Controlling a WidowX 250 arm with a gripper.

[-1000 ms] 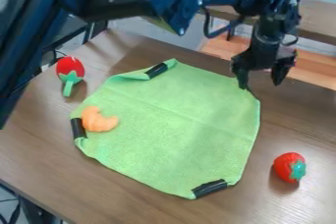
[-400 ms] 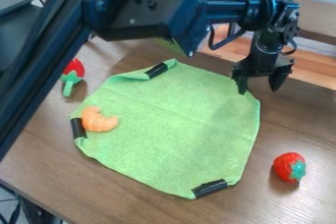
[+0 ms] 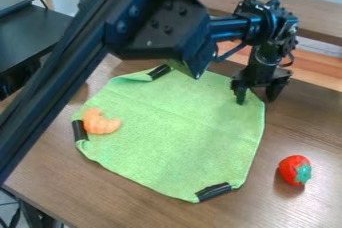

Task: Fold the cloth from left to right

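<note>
Two parted fingers of the gripper (image 3: pixel 256 96) straddle the green cloth's (image 3: pixel 175 129) upper-right corner, grasping nothing visible

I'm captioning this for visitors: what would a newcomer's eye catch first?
Probably the bright green cloth spread mid-table. Above it looms the black arm, crossing from the left, its open gripper at the cloth's upper-right corner. Smaller accents are an orange toy on the cloth's left and a red one at right.

We find the green fabric cloth (image 3: pixel 177 127) partly hidden by the black jointed arm (image 3: pixel 157 27), itself cut off at left.
</note>
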